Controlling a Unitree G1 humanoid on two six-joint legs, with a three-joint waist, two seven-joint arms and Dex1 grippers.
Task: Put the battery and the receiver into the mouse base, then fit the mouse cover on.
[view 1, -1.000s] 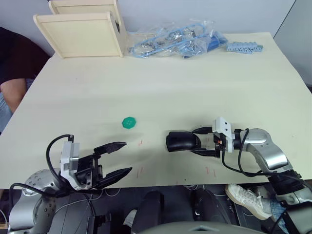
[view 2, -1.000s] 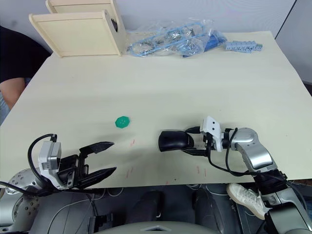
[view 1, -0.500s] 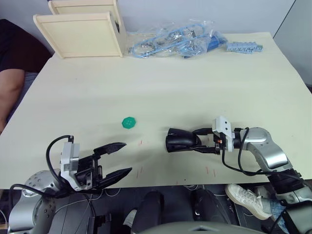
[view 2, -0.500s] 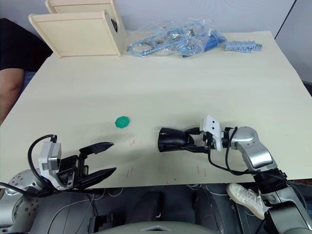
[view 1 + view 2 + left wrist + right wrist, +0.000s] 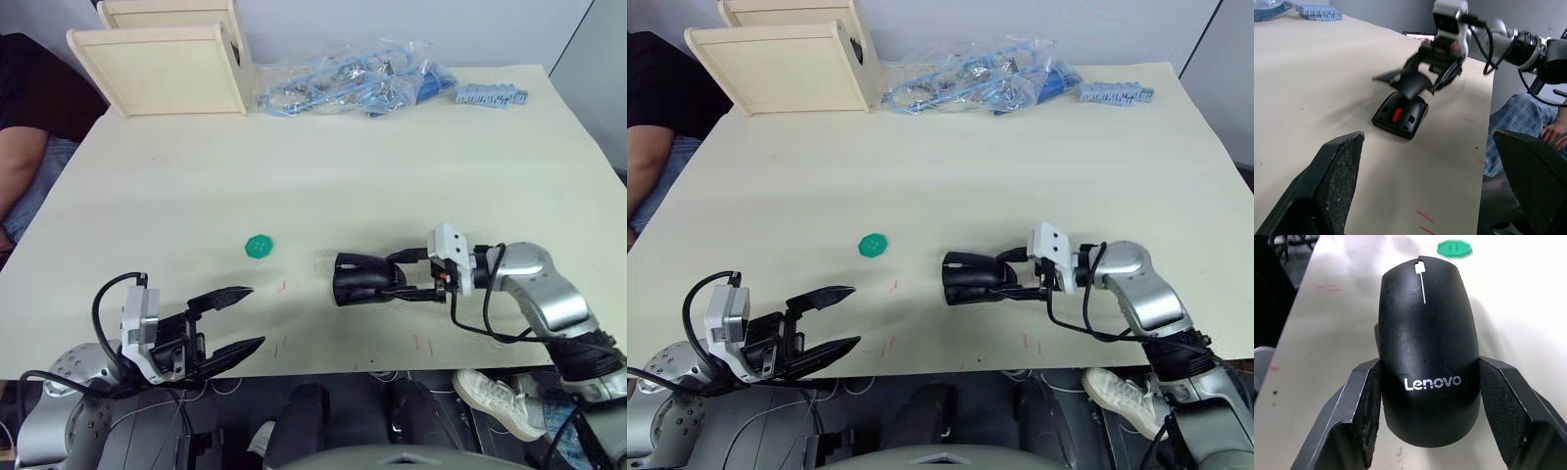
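Note:
The mouse base (image 5: 1399, 114), black with a red marking on its open top, lies on the table toward the front right. My right gripper (image 5: 397, 277) is shut on the mouse cover (image 5: 1426, 347), a glossy black shell marked Lenovo. It holds the mouse cover (image 5: 1411, 83) tilted just over the base, with the far end low and the near end raised. My left gripper (image 5: 255, 315) hangs open at the table's front left edge, holding nothing. The battery and the receiver are out of view.
A small green disc (image 5: 259, 246) lies left of the mouse. At the back stand a wooden rack (image 5: 162, 69), clear bags of blue parts (image 5: 353, 78) and a blue strip (image 5: 490, 95). A person's arm (image 5: 24, 176) shows at the left edge.
My right gripper has risen slightly with the mouse cover, tilting it over the base. The person's arm at the left has shifted. The left gripper has not moved.

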